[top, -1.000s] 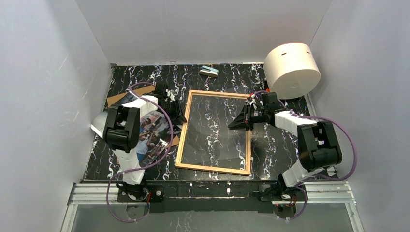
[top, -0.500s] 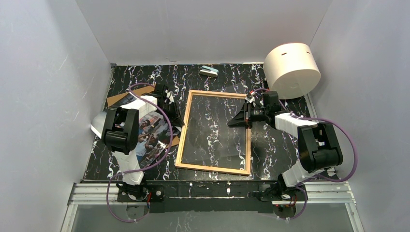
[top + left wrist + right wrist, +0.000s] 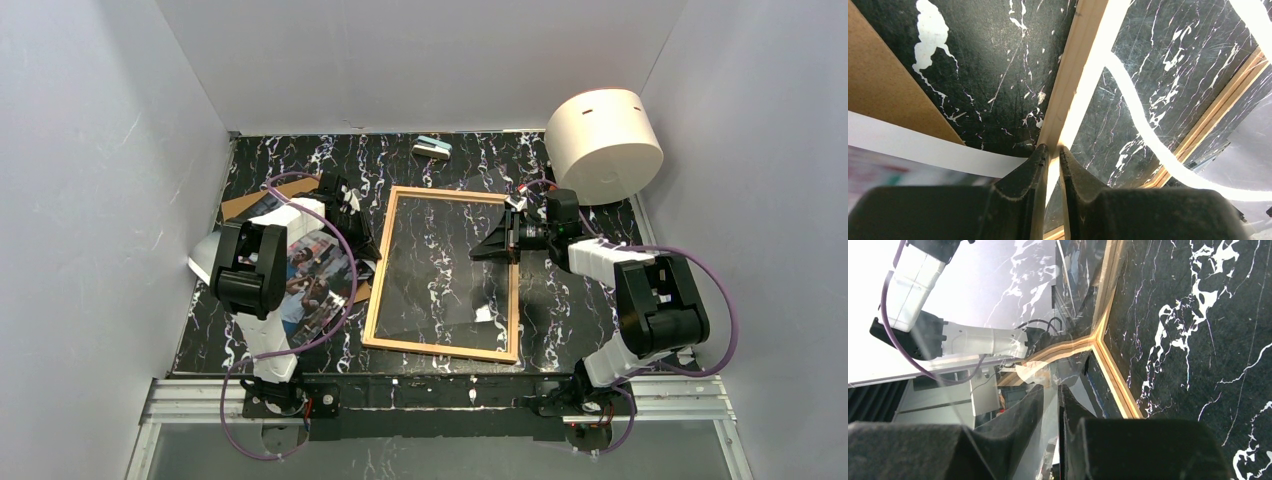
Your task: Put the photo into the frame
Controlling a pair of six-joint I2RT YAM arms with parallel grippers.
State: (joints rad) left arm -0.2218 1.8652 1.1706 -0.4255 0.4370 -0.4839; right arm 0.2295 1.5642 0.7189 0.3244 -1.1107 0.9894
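Observation:
The frame (image 3: 440, 348), thin light wood, lies flat mid-table, its clear glass pane held up above it by my right gripper. My left gripper (image 3: 372, 243) sits on its left edge; in the left wrist view the jaws (image 3: 1053, 148) are shut on the wooden edging (image 3: 1073, 75). My right gripper (image 3: 492, 247) is at the frame's right side, and its fingers (image 3: 1050, 388) pinch the edge of the glass pane (image 3: 1068, 405), with the frame corner (image 3: 1095, 340) beyond. The photo (image 3: 318, 285) lies picture-side up left of the frame, partly under my left arm, its white border (image 3: 923, 147) beside the jaws.
A brown cardboard board (image 3: 240, 205) lies under the photo. A big white cylinder (image 3: 603, 145) stands at the back right, close behind my right arm. A small blue-white object (image 3: 432, 148) lies by the back wall. Grey walls close in both sides.
My left jaws have narrowed onto the frame's left edging. My right gripper shifted slightly toward the back, and a bright reflection has appeared low on the pane.

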